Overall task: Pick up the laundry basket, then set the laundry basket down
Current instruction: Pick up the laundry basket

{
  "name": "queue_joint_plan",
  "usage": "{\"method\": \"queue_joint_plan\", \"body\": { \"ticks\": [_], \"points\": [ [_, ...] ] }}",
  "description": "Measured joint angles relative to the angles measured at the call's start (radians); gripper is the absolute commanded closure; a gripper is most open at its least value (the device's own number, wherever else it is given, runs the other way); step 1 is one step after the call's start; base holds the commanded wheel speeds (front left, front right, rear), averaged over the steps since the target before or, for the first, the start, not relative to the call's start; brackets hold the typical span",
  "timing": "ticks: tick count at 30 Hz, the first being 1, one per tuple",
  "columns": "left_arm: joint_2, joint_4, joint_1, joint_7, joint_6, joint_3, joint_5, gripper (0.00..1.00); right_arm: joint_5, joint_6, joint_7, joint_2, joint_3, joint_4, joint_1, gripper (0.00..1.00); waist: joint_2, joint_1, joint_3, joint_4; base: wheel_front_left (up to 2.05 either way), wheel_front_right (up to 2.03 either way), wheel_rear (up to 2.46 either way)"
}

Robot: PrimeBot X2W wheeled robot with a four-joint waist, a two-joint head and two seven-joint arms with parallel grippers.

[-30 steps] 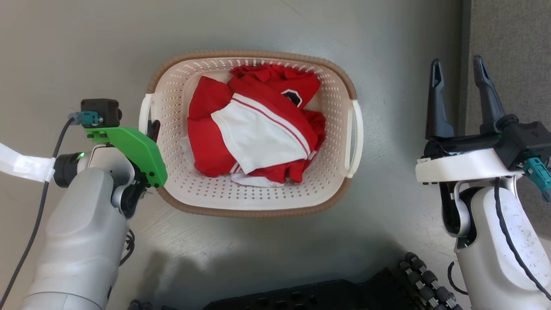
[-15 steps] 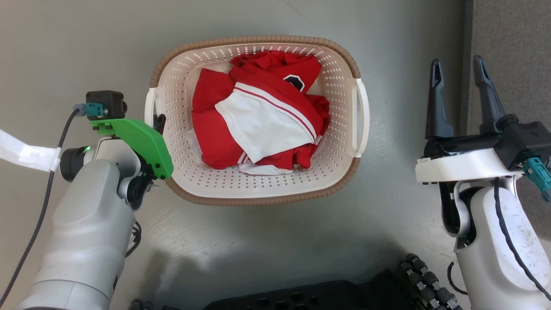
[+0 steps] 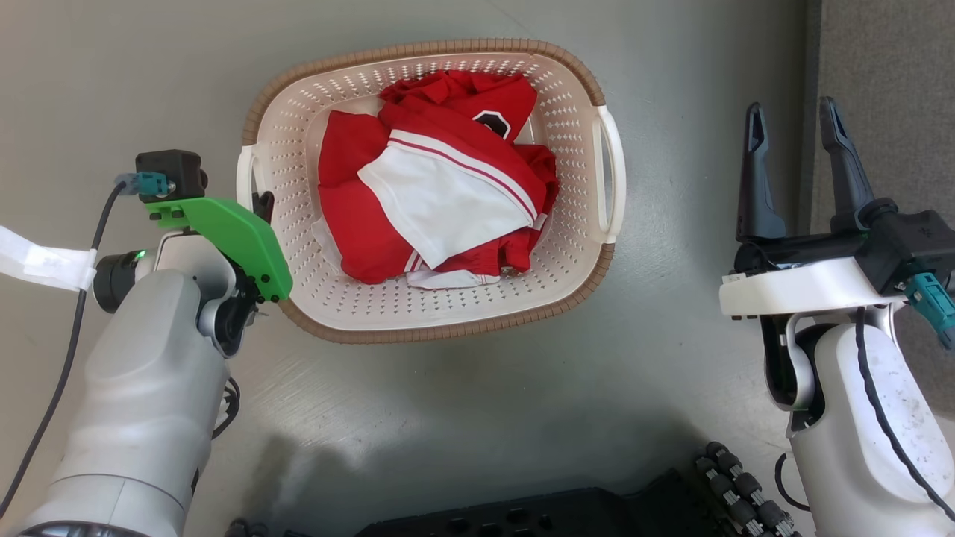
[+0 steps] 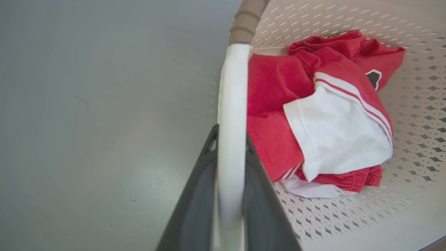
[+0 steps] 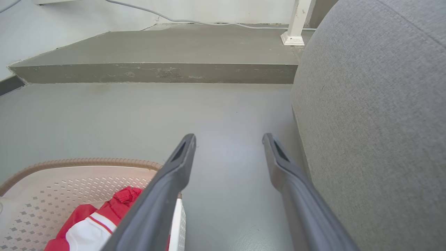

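Observation:
The laundry basket is cream with perforated walls and a brown rim, and it sits slightly turned on the grey floor. Red-and-white clothing lies inside it. My left gripper is shut on the basket's white left handle. In the left wrist view the two dark fingers clamp that handle beside the clothing. My right gripper is open to the right of the basket, apart from the right handle. The right wrist view shows that gripper over bare floor, with the basket rim at lower left.
A grey upholstered piece stands close on the right, beside my right gripper. A raised concrete step and a white post foot lie ahead. My black wheeled base shows at the bottom edge.
The basket, held by its left handle, has shifted toward the top of the head view and turned a little. My left arm moved with it. The right arm stayed still.

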Motion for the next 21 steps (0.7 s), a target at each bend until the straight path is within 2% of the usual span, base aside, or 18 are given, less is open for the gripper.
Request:
{"method": "queue_joint_plan", "body": {
  "ticks": [14,15,16,17,18,21],
  "points": [
    [0.0,0.028,-0.014,-0.022,0.0,-0.03,-0.029,1.0,0.0,0.0,0.0,0.001,0.0,0.001,0.0,0.0,0.0,0.0,-0.001,0.0,0.0,0.0,0.0],
    [0.0,0.029,-0.014,-0.022,0.0,-0.033,-0.031,0.75,0.0,0.0,0.0,0.001,0.0,0.001,0.0,0.0,0.0,-0.0001,-0.001,0.001,0.0,0.0,0.0],
    [0.001,0.029,-0.015,-0.024,0.0,-0.035,-0.034,0.38,0.0,0.0,0.0,0.001,0.0,0.001,0.0,0.0,0.0,-0.0001,-0.001,0.001,0.0,0.0,0.0],
    [0.001,0.029,-0.016,-0.027,0.0,-0.038,-0.035,0.06,0.0,0.0,0.0,0.001,0.0,0.001,0.0,0.0,0.0,0.0,-0.001,0.001,0.0,0.0,0.0],
    [0.0,0.029,-0.017,-0.027,0.0,-0.043,-0.035,0.0,0.0,0.0,0.0,0.001,0.0,0.001,0.0,0.0,0.0,-0.0001,-0.001,0.001,0.0,0.0,0.0],
    [0.0,0.029,-0.019,-0.034,0.0,-0.052,-0.035,0.0,0.0,0.0,0.0,0.001,0.0,0.001,0.0,0.0,0.0,-0.0001,-0.001,0.001,0.0,0.0,0.0]
  ]
}}
